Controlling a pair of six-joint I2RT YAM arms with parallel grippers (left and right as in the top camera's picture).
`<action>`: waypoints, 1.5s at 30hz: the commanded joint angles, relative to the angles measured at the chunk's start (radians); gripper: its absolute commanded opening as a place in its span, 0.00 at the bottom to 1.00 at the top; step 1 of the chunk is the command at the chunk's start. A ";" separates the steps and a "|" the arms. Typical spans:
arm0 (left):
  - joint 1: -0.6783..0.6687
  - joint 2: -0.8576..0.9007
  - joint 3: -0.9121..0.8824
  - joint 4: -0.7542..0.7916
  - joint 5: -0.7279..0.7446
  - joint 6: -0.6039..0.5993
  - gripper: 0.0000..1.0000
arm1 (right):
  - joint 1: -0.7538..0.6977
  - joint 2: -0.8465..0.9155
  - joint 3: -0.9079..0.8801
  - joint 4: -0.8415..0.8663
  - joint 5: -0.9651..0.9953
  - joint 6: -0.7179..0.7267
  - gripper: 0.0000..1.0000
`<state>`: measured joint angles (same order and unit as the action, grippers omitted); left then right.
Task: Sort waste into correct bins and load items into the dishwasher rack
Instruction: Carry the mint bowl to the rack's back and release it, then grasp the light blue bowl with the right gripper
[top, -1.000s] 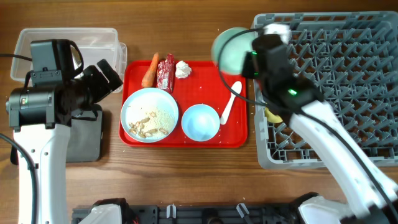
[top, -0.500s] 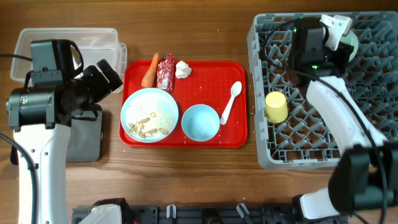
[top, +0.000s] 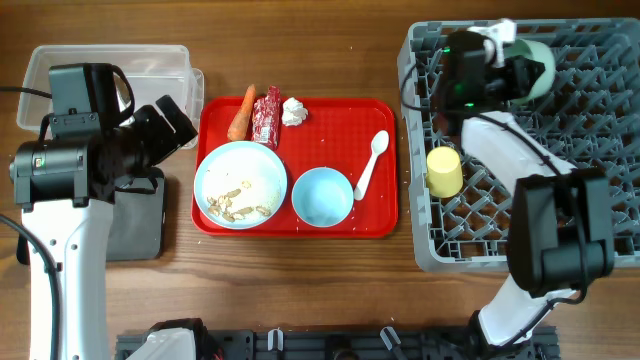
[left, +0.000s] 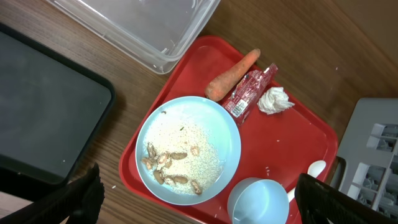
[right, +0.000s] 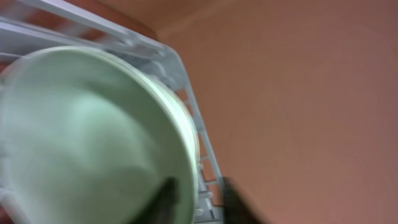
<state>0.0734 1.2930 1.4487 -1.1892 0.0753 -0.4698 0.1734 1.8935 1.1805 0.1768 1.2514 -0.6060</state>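
Two arms are reaching over the table from its near edge. The right gripper (top: 503, 58) is hovering over the far edge of the dishwasher rack (top: 600, 190), which is filling the right end of the table. Its fingers (right: 166, 194) are sitting one inside and one outside the rim of the mint bowl (top: 532, 66), opening to let go of it, though the wrist view is blurred. The bowl is standing on edge above the pegs. A yellow cup (top: 444, 172) is lying in the rack near its left wall.

The left gripper (left: 207, 203) is hanging wide apart and empty over the left end, beside the clear tub (top: 150, 62) at the far left corner and above the black tray (top: 135, 228).

At mid-table, the red tray (top: 330, 130) is carrying the plate (top: 240, 160) with food scraps (top: 238, 205), a blue bowl (top: 322, 197), the white spoon (top: 370, 165), and, along its far rim, the carrot (top: 241, 112), red wrapper (top: 266, 115) and tissue (top: 293, 111).
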 joint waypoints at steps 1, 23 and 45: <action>0.003 0.002 0.008 0.003 -0.014 -0.010 1.00 | 0.076 0.019 0.004 0.047 0.031 -0.020 0.72; 0.003 0.001 0.008 0.003 -0.014 -0.010 1.00 | 0.386 -0.312 0.009 -0.702 -1.360 1.003 0.83; 0.003 0.001 0.008 0.003 -0.014 -0.010 1.00 | 0.354 -0.156 0.074 -0.980 -1.337 1.155 0.04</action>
<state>0.0734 1.2930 1.4487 -1.1892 0.0750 -0.4698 0.5591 1.8240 1.1923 -0.8051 -0.1814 0.5457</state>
